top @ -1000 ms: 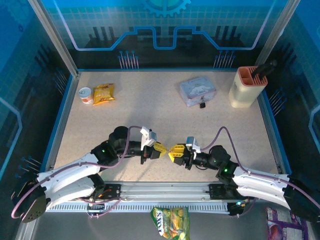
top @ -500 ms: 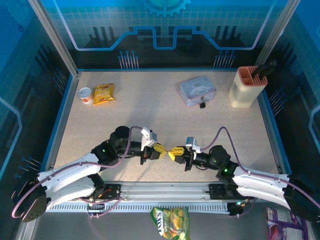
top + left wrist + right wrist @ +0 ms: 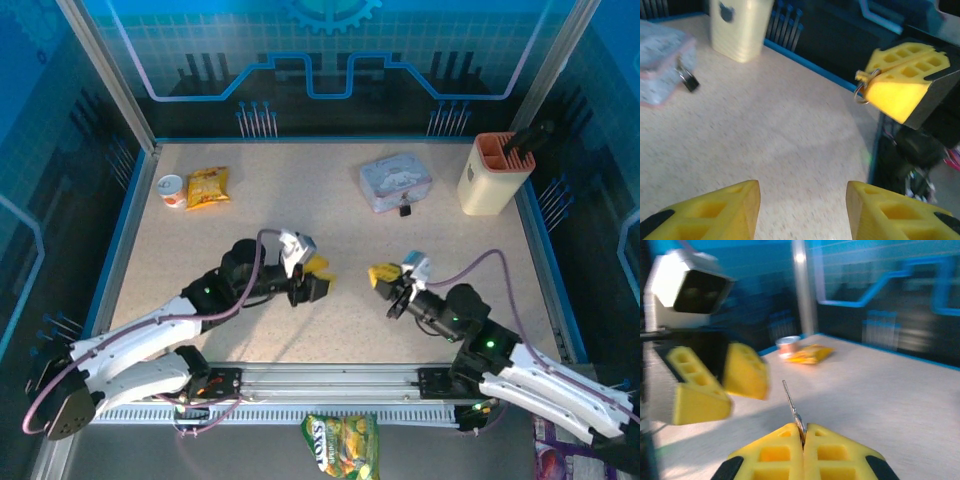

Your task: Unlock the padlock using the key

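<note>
Pinches a tiny, thin, silvery-grey metal key [image 3: 791,405] between the yellow plastic fingers of the right gripper [image 3: 803,432], pressed flat together, with the blade poking up out of the tips. Shows, from the left wrist, a small wire ring [image 3: 861,89] hanging at those same closed tips. Holds the left gripper [image 3: 322,278] across from it, over the near middle of the speckled beige table [image 3: 300,215], its yellow fingers parted with nothing between them and bare tabletop in the gap. Points the two grippers toward each other, near but apart.

Shows the tiny dark padlock [image 3: 405,210] well away from both, on the far right part of the table. Sits right against the near side of the pale blue-grey printed tin box [image 3: 396,180], thin metal shackle turned toward the box. No telling from these views whether hooked through a latch there.

Places a cream ribbed plastic holder with an orange top [image 3: 488,175] just to the right of the box, near the table's right edge. Sets, in the far left corner, a small round white-rimmed cup [image 3: 172,190] just beside a crinkled yellow snack packet [image 3: 208,186]. Shows a green snack bag [image 3: 341,445] below the arms' mounting rail, off the table.
</note>
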`<control>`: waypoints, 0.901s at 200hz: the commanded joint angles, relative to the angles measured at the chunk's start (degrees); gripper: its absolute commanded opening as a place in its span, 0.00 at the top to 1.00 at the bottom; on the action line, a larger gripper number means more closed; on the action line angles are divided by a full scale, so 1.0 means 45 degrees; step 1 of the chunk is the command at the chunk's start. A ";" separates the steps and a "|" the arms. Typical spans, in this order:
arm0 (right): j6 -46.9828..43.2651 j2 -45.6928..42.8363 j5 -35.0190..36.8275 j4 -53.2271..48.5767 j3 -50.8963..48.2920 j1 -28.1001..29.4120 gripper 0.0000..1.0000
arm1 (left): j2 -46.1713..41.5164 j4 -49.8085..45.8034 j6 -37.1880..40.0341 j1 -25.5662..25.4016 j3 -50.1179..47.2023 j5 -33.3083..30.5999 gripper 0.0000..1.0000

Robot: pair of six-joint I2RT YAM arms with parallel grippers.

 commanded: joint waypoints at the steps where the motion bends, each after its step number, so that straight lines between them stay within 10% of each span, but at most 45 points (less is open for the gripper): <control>1: 0.0757 -0.0767 0.4773 -0.5371 0.1622 -0.0291 1.00 | 0.1409 -0.0924 -0.0962 0.0063 0.1267 -0.1622 0.50; 180: 0.3136 -0.4101 0.6401 -1.1957 0.5829 -0.0336 1.00 | 1.7104 -0.1945 -0.7162 -0.0988 1.4788 -0.7541 0.48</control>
